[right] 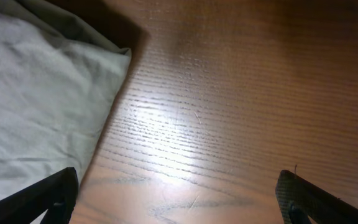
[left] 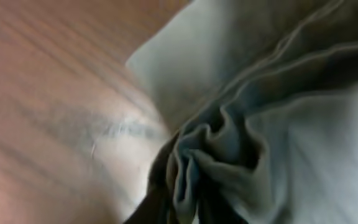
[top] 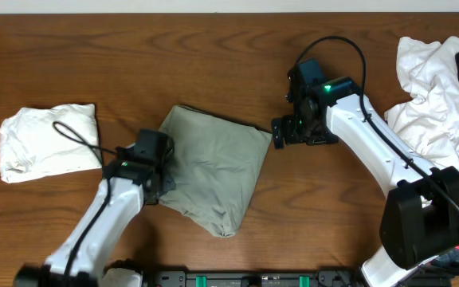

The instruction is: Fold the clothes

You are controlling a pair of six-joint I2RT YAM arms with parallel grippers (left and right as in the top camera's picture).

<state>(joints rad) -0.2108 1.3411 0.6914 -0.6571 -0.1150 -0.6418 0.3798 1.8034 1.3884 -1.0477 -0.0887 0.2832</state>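
Far left: a folded white cloth bundle [top: 48, 142] lies on the brown wooden table [top: 213, 48], well apart from the work. I judge it finished.

My left gripper [top: 163, 182] sits at the left edge of the khaki-beige garment [top: 213, 171]. The garment lies at the table's centre, folded into a rough square with one corner pointing toward me. The left wrist view is blurred and filled with bunched khaki cloth [left: 229, 155] showing a pale blue tinge in the creases. Cloth may lie between the fingers, but I cannot tell whether the jaws grip it or stand clear.

My right gripper [top: 277, 134] stands with its jaws spread wide and empty over bare wood, just beside the garment's right corner [right: 114, 59].

Far right: a loose heap of white and black clothes [top: 433, 96] waits unfolded.

Judgement: the step in hand is finishing the fold on the khaki piece. The next move calls for freeing the left edge without dragging the layers, then either a final tidy or moving the piece aside before fetching from the heap.
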